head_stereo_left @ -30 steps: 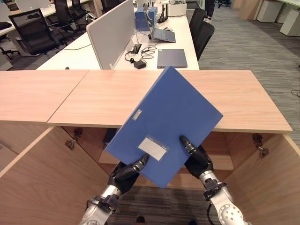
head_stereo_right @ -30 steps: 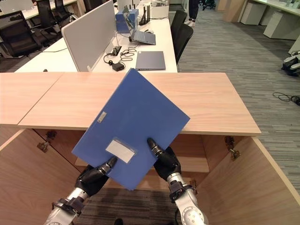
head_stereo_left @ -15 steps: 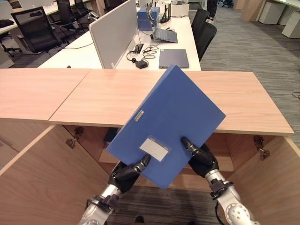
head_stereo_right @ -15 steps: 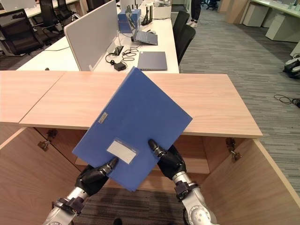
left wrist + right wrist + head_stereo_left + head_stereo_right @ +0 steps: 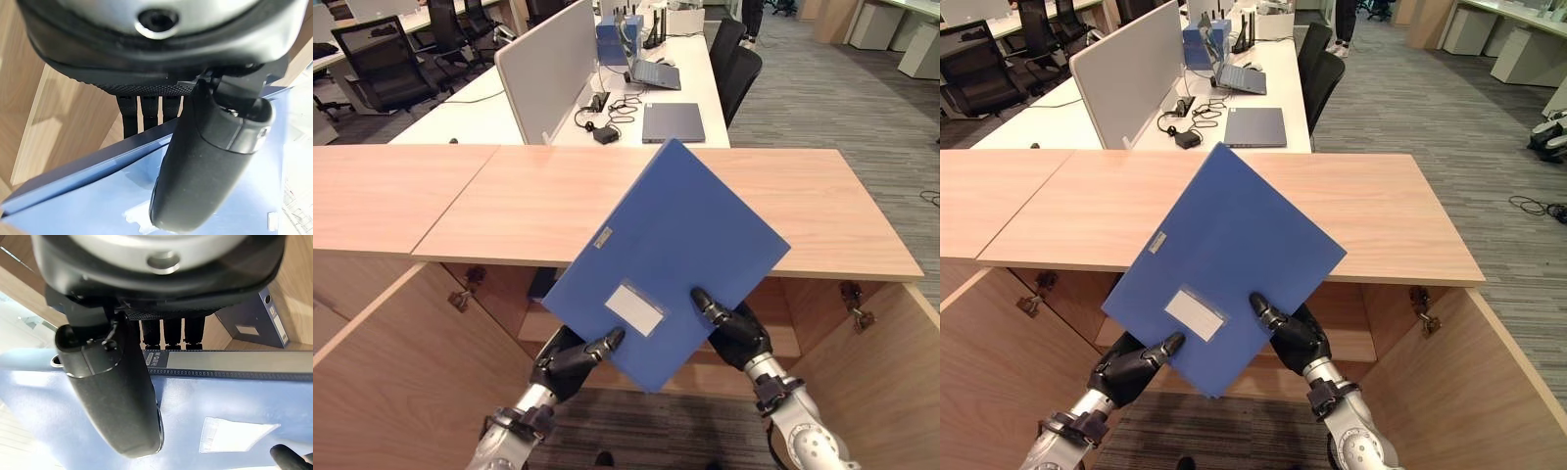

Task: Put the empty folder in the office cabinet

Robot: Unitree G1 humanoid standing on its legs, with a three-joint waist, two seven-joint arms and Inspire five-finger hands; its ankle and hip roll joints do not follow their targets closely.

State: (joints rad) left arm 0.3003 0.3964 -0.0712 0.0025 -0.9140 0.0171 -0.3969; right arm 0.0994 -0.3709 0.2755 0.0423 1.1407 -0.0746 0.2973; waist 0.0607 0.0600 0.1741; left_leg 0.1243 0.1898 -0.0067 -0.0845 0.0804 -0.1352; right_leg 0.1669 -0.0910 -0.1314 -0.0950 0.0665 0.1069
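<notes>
I hold a blue folder (image 5: 671,245) tilted in the air over the front edge of the open wooden cabinet (image 5: 636,201). It has a white label pocket (image 5: 634,309) on its face. My left hand (image 5: 570,357) is opening at its lower left corner, thumb on top and fingers beneath, as the left wrist view shows with the folder (image 5: 98,196) under the thumb. My right hand (image 5: 736,332) pinches the lower right edge the same way, thumb (image 5: 115,396) pressed on the folder (image 5: 234,401). Inside the cabinet a shelf (image 5: 783,341) shows below the folder.
Both cabinet doors stand open, one at the left (image 5: 401,382) and one at the right (image 5: 886,382). Another blue folder (image 5: 254,320) stands inside the cabinet. Behind it are office desks with a closed laptop (image 5: 673,121), a divider screen (image 5: 548,69) and black chairs (image 5: 739,73).
The folder has shifted slightly right and the left hand has opened a little; the view wobbled between frames. The right hand keeps its hold.
</notes>
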